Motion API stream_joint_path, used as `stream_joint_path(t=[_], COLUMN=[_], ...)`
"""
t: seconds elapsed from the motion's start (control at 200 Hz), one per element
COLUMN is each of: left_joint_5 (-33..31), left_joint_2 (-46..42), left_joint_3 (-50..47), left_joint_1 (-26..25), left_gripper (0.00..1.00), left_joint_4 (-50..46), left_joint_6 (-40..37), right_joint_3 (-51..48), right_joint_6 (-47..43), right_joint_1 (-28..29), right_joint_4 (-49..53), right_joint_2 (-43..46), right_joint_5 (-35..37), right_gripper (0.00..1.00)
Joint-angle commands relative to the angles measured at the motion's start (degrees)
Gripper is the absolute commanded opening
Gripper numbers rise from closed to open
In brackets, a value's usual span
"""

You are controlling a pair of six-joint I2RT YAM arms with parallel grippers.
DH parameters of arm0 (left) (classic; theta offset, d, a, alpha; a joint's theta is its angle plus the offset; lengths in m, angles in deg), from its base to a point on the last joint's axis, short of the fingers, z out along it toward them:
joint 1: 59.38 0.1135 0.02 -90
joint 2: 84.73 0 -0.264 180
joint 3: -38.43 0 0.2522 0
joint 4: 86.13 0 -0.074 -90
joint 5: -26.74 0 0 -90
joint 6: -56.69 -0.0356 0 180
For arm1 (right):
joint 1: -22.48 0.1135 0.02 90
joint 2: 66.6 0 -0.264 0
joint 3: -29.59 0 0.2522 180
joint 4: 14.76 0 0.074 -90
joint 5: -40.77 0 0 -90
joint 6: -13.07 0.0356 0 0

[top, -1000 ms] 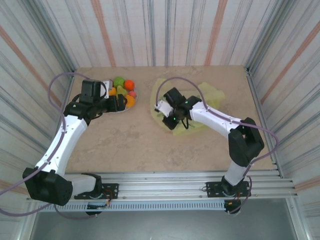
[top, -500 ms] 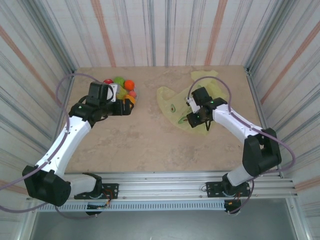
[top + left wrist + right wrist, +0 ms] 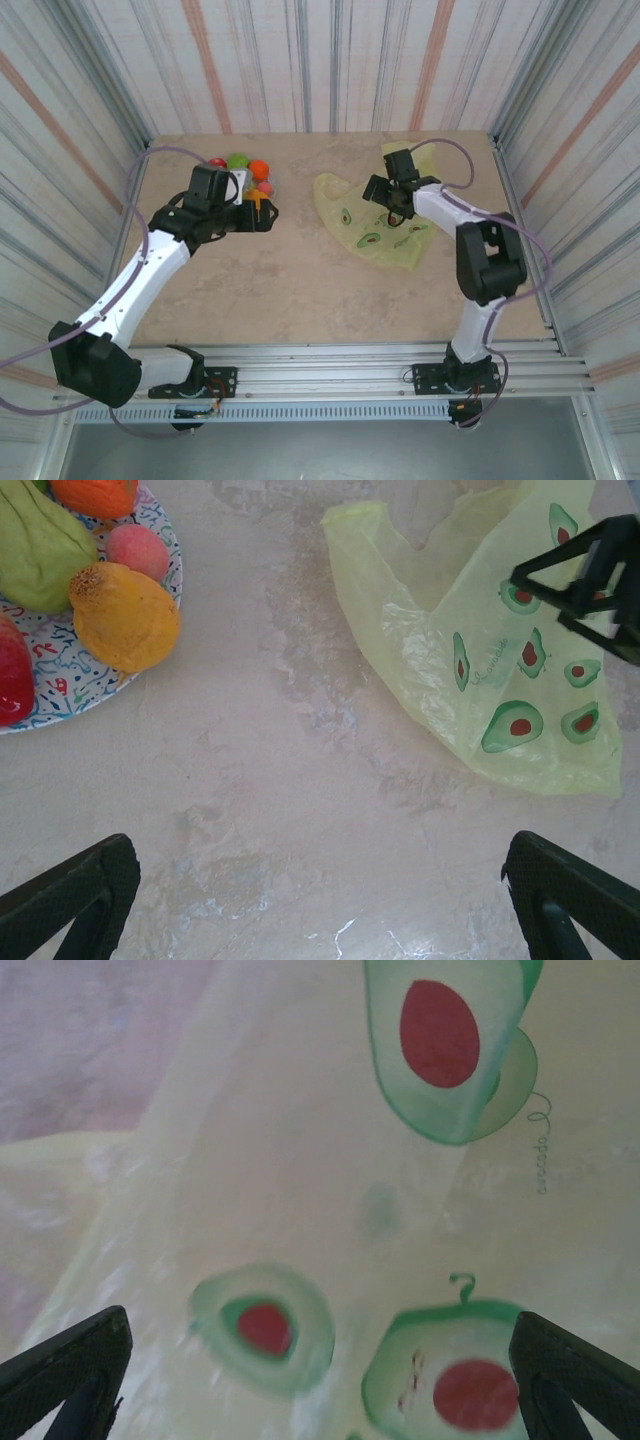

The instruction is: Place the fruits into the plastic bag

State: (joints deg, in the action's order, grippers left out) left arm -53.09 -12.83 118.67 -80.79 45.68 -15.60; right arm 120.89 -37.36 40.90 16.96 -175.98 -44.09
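— Fruits (image 3: 240, 163), where do they lie?
— Heaped together on the speckled plate (image 3: 95, 698) at the far left of the table (image 3: 280, 290): red, green, orange, pink and a yellow-orange one.
— And the plastic bag (image 3: 372, 232)?
— Flat and crumpled on the tabletop, right of centre toward the far side, well apart from the plate.
— Left gripper (image 3: 318, 880)?
— Jaws spread wide with nothing between them. It hangs above bare table just right of the plate.
— Right gripper (image 3: 315, 1360)?
— Also wide open and empty, right over the bag's far part, with its camera close on the avocado print. Whether the fingers touch the plastic, I cannot tell.
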Motion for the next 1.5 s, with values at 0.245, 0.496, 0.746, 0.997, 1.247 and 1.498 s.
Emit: stream_joint_path(t=[0.245, 0.496, 0.746, 0.997, 1.247, 1.498], left_joint_5=[-1.9, 0.0, 8.2, 14.5, 14.5, 11.3], left_joint_2=[-2.1, -2.9, 2.8, 13.4, 21.7, 25.2], left_joint_3=[-2.0, -2.7, -1.1, -1.5, -3.6, -6.8], left_joint_1=[-0.2, 1.2, 0.5, -2.5, -6.6, -7.4], left_gripper=[0.99, 0.98, 0.96, 0.98, 0.99, 0.89], left_joint_4=[-0.5, -1.6, 5.6, 19.3, 30.7, 43.1], left_joint_6=[-0.6, -2.1, 2.6, 11.9, 15.5, 20.0], right_joint_3=[-0.5, -3.2, -5.7, -9.8, -15.3, -17.6], right_joint_6=[-16.0, -46.0, -50.8, -50.4, -42.5, -35.6], right_joint_1=[-3.7, -6.0, -6.3, -7.9, -10.2, -10.5], right_joint_4=[-6.6, 11.1, 13.1, 9.4, -1.2, -8.9], right_joint_2=[-2.2, 10.2, 17.7, 22.7, 25.8, 27.2], right_joint_5=[-10.3, -40.8, -49.4, -58.8, -66.9, -70.8], right_gripper=[0.01, 0.00, 0.00, 0.00, 0.00, 0.00])
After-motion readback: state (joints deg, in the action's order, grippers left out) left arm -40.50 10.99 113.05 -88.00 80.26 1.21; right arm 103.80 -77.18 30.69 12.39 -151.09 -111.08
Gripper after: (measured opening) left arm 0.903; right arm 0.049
